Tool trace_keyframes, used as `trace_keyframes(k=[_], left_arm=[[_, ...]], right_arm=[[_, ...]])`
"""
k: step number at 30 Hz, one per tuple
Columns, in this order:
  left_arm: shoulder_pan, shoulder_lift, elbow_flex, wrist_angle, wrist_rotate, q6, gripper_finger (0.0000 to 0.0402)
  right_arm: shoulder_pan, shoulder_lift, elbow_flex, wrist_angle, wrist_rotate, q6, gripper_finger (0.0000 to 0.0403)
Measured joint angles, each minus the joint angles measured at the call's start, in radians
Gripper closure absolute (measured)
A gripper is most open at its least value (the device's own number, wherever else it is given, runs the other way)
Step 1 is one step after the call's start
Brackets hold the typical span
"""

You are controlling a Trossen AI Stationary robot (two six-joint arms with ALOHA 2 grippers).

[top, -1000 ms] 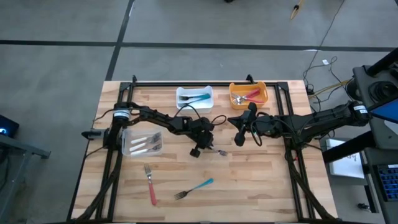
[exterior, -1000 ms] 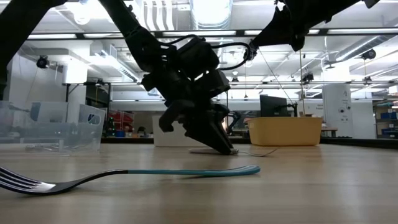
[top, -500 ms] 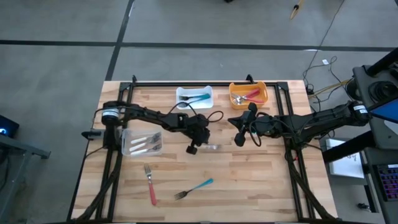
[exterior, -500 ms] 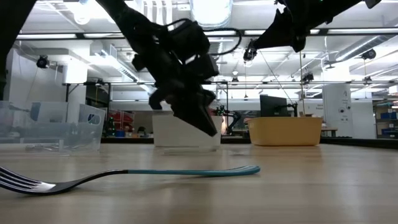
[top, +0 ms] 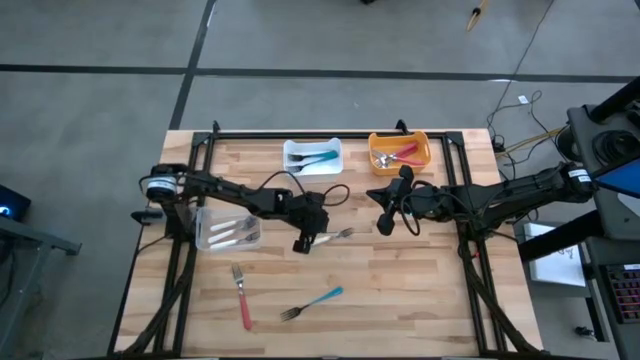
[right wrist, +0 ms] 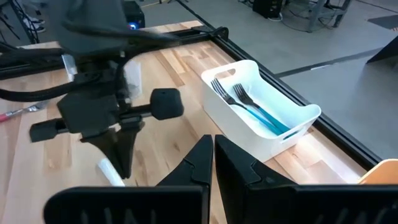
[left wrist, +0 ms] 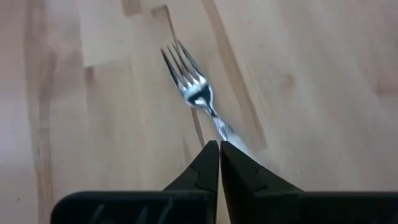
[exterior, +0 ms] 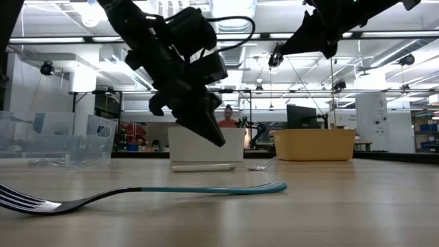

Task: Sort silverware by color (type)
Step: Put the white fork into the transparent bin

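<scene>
**Wood top nearly cleared: three forks still loose**

The wooden table (top: 420,290) carries three bins along its far and left parts, and most of the silverware is already in them. The left arm reaches from the left edge to mid-table. The right arm waits just right of centre, held above the boards, and the right gripper (right wrist: 213,144) has its jaws pressed together on nothing.

The clear bin (top: 205,240) on the left holds a few white-handled pieces. The white bin (top: 290,150) at the far edge holds teal-handled ones, and the orange bin (top: 425,150) beside it holds red-pink ones. By my reading the sorting is well past halfway.

Three forks remain on the boards. A red-handled fork (top: 242,297) and a teal-handled fork (top: 312,303) lie untouched near the front edge, well apart from either arm. The white-handled fork (top: 335,236) lies at mid-table, right beside the left gripper (left wrist: 219,149). That gripper's jaws are fully closed. In the low view its tip hangs clear above the fork's handle, which lies flat on the wood, so it appears to grip nothing. The fork needs a fresh grasp before it can go to the clear bin.
</scene>
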Motion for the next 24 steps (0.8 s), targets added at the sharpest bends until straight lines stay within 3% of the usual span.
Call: trace_keyframes(k=[14,24], left_arm=[[-0.045,0.052,-0.063,0.217,-0.065,-0.293,0.0395],[-0.068,0.104,-0.062,0.262,-0.107,-0.353,0.0308]], right_arm=[[0.000,0.045,-0.003,0.017,0.001,0.000,0.0394],[0.000,0.086,-0.003,0.042,0.000,0.000,0.0394]])
